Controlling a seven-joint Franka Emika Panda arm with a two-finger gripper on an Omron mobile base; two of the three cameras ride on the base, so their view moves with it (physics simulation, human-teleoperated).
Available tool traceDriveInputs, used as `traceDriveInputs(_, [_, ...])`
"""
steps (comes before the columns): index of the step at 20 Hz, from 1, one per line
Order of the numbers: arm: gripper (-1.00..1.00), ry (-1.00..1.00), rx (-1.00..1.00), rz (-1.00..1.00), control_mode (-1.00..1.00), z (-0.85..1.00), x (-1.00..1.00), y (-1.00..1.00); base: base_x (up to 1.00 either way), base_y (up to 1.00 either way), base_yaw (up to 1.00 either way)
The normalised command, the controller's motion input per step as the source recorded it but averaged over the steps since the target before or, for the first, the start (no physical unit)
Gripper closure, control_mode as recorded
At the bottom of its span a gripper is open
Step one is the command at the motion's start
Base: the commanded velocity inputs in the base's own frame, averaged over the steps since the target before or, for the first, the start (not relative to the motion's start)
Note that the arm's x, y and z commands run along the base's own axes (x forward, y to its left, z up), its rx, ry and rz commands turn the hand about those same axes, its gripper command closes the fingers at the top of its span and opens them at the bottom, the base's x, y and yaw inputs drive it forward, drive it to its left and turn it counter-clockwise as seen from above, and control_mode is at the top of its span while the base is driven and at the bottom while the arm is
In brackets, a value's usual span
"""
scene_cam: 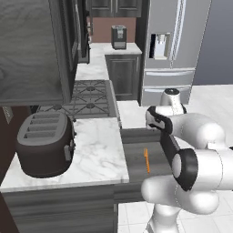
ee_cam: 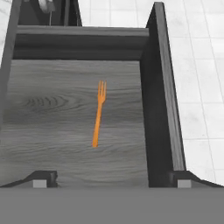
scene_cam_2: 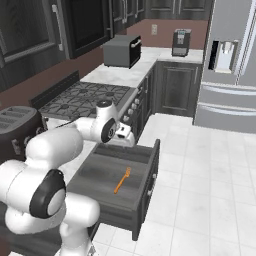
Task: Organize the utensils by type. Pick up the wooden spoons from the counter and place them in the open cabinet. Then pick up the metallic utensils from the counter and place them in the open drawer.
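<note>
Centre of the hand view: orange fork-shaped metallic utensil lying flat on the grey floor of the wide dark grey wood-grain open drawer, free of any grip. Fingers spread wide, holding nothing, poised above. Judged: drawer step done. Next: lifting clear, drawing back from the drawer.

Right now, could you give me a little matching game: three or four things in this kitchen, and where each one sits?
Things:
1. fork
2. toaster
3. coffee maker
4. microwave

Places:
A. near counter, left of the drawer
B. back counter, beside the fridge
C. counter beyond the stove
D. in the open drawer

Pairs: 1-D, 2-A, 3-B, 4-C
</note>
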Motion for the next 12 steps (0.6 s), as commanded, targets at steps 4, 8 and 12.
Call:
traceDriveInputs(4, [-1.00,-0.19,0.00,0.00,-1.00,0.68,-0.47,0.02,0.00,0.00,0.00])
traceDriveInputs(8, [-1.00,-0.17,0.00,0.00,-1.00,0.53,-0.49,0.03,0.00,0.00,0.00])
traceDriveInputs(12, [-1.00,-0.16,-0.01,0.00,-1.00,0.43,-0.51,0.09,0.00,0.00,0.00])
